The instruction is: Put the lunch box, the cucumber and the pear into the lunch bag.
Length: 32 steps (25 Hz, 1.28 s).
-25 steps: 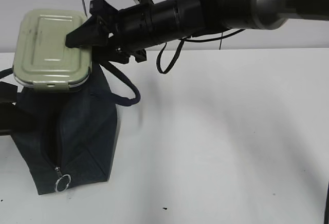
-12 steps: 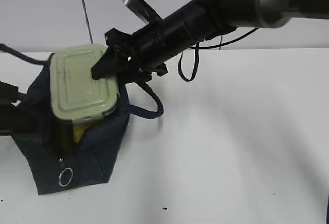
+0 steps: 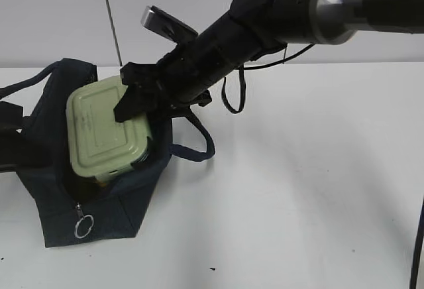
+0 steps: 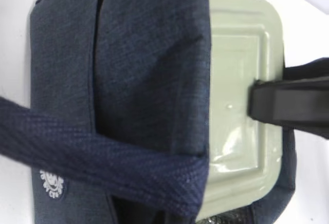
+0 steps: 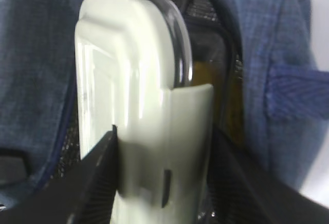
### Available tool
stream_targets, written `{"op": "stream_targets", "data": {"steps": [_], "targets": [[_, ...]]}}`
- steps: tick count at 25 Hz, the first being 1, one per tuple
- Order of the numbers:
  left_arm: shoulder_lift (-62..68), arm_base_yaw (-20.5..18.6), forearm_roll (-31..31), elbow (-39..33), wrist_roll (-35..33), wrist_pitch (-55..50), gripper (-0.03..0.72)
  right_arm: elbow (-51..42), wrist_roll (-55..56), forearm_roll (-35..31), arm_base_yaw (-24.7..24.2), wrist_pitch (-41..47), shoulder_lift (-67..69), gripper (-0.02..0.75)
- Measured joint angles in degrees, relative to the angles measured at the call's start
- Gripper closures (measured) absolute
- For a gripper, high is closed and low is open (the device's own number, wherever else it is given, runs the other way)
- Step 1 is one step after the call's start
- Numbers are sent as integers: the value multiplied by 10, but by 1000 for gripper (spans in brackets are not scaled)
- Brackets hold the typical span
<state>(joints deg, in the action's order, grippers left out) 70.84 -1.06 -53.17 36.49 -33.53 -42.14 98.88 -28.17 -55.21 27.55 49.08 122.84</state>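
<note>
Change: I brought the lunch box [image 3: 106,130] down from above the lunch bag [image 3: 99,199] into its mouth | Right gripper [image 3: 136,100]: jaws clamped on box | Left gripper: jaws clenched, probably pinching the bag fabric, poorly seen | Meaning: box half in, release pending; yellow glimpsed underneath.

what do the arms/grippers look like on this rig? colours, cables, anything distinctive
The right arm is matte black and tubular, with one bare silver metal joint section and thin black cables looping beneath it. Its right gripper has black, flat, wedge-shaped fingers. Of the left arm only a dark black part shows at the frame edge.
</note>
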Motion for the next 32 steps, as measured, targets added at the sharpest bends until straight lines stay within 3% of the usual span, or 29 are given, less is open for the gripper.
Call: {"op": "stream_targets", "data": {"steps": [7, 19, 22, 30, 32], "targets": [[0, 0, -6, 0, 0, 1, 707, 7, 1, -41, 8, -23, 34, 336], [0, 0, -9, 0, 0, 5, 707, 84, 1, -56, 8, 3, 38, 227], [0, 0, -9, 0, 0, 5, 707, 121, 20, -11, 3, 32, 38, 225], [0, 0, -9, 0, 0, 5, 707, 227, 145, 211, -1, 164, 38, 225], [0, 0, -9, 0, 0, 5, 707, 233, 159, 239, -1, 186, 38, 225]]}}
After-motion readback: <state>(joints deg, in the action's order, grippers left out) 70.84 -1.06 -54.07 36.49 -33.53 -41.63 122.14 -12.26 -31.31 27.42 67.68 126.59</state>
